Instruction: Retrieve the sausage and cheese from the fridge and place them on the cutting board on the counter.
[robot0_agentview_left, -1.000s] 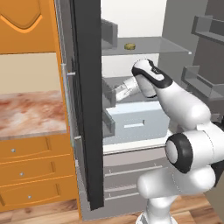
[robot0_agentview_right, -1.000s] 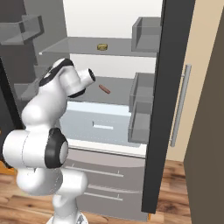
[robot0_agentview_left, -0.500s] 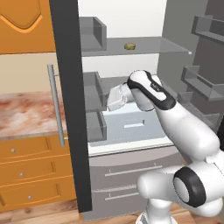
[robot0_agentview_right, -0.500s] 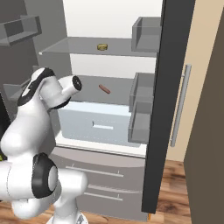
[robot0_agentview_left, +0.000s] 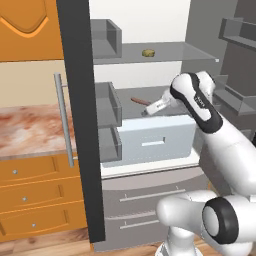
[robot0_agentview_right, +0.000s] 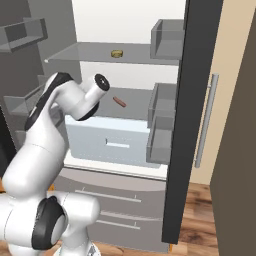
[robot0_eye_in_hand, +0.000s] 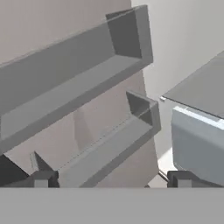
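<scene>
**Cabinets, drawers, floor and wall around the scene**

In the left base view, an orange wall cabinet (robot0_agentview_left: 27, 30) with a curved panel fills the upper left of the frame. Below it runs a strip of plain beige wall (robot0_agentview_left: 30, 82). At the lower left sit orange wooden drawers (robot0_agentview_left: 35, 192), stacked one above another, each with small round pale knobs. Wooden plank flooring (robot0_agentview_left: 45, 246) shows along the bottom left edge.

In the right base view, a beige wall (robot0_agentview_right: 232, 70) takes the upper right of the frame, with a dark brown panel (robot0_agentview_right: 237, 170) in front of it at the right edge. Reddish wooden flooring (robot0_agentview_right: 192, 220) lies at the lower right.
</scene>
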